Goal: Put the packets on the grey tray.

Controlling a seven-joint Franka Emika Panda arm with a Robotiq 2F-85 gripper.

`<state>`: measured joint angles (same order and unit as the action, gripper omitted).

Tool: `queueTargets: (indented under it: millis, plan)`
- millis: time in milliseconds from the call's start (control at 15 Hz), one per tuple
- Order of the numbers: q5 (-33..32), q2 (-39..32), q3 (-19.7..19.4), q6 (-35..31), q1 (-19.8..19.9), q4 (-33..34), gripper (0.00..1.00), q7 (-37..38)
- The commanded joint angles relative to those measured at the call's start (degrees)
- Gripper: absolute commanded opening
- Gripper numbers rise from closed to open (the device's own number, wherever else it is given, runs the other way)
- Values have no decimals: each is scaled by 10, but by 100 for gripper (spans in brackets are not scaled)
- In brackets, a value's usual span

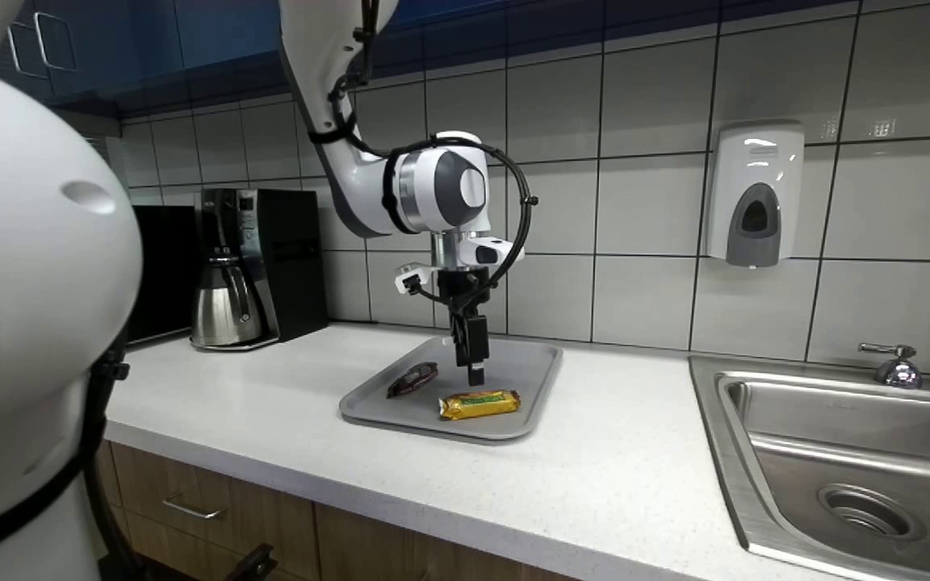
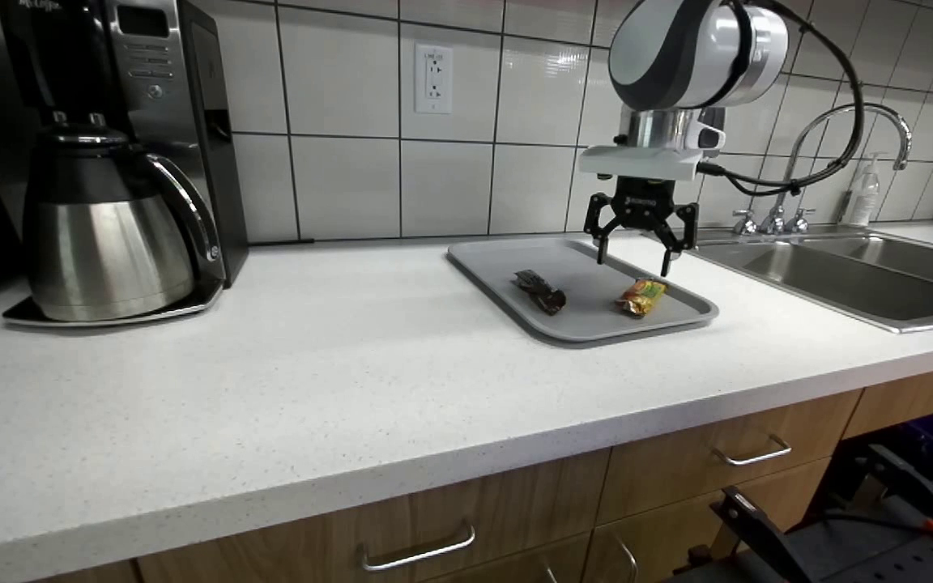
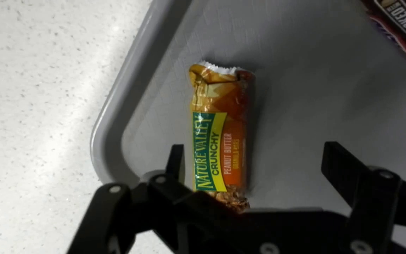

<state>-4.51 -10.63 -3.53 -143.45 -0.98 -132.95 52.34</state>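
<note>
While the black two-fingered gripper (image 2: 633,263) is hanging above the flat grey rectangular tray (image 1: 531,363) with rounded corners and a low rim, its fingers are standing wide apart. Below the fingertips, the shiny yellow-orange oblong packet (image 3: 220,148) is lying label up on that tray, near a rounded corner. In the wrist view its crimped white end is pointing toward the top, and the gripper's dark body is partly covering the bottom end. The glossy dark brown oblong packet (image 2: 540,291) is also lying on the tray, apart from the yellow-orange one, with bare grey surface showing between them in both exterior views; the wrist view is catching only part of it, in the upper right corner. The tray is sitting on a white speckled countertop (image 1: 610,452), between a black-and-silver coffee maker (image 1: 291,258) with a rounded steel carafe (image 1: 227,311) and a rectangular stainless steel sink (image 1: 736,468). Above the countertop, a white-and-grey plastic soap dispenser (image 1: 756,165) is hanging on a glossy white-tiled wall (image 1: 651,202), and the white-and-grey robot arm (image 1: 425,190) is bearing the gripper at its lower end.
</note>
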Motion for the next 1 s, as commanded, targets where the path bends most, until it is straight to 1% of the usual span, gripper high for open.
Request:
queueTargets:
  millis: [0, 400, 733, 933]
  plan:
    - [17, 62, 3, 34, -3, -25, 100, -33]
    - [16, 135, 12, 47, -1, -74, 100, -54]
    - [21, 201, 31, 55, -1, -125, 100, -68]
    - [34, 241, 43, 67, -3, -150, 100, -87]
